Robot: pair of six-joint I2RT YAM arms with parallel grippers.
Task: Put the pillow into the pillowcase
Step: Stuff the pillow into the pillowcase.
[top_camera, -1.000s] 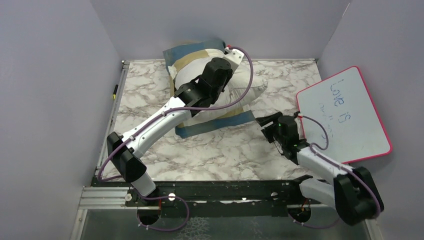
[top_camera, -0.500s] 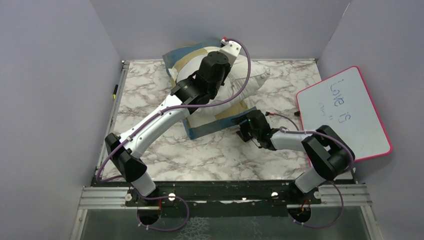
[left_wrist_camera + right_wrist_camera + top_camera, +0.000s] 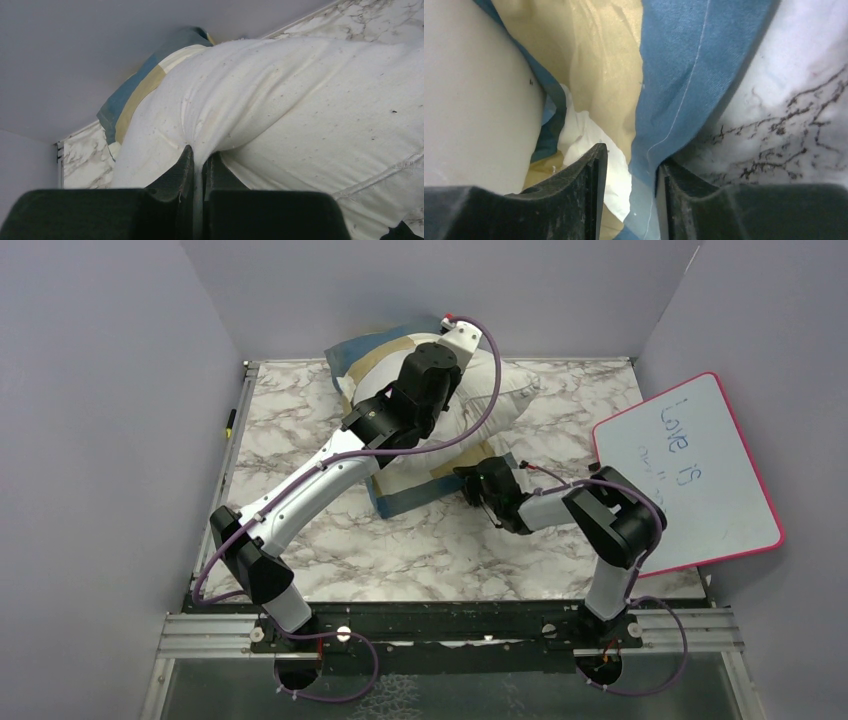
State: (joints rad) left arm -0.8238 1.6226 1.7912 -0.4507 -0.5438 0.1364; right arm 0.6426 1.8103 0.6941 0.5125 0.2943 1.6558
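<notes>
At the far edge of the tabletop (image 3: 300,410), left gripper (image 3: 199,155) pinches a pillow (image 3: 300,100) fold; right gripper (image 3: 631,160) straddles the pillowcase (image 3: 684,65) hem, clamp unconfirmed. Likely step: insertion. Next: secure hem, push pillow in.

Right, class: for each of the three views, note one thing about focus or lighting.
Top view: evenly lit, sharp throughout. Left wrist: pillow weave crisp, the fingers dark and blurred along the bottom edge. Right wrist: pillowcase stitching in focus, its fingers soft and dark.

left gripper (image 3: 198,165): clamped tight, arm extended | right gripper (image 3: 631,170): jaws apart, low
</notes>
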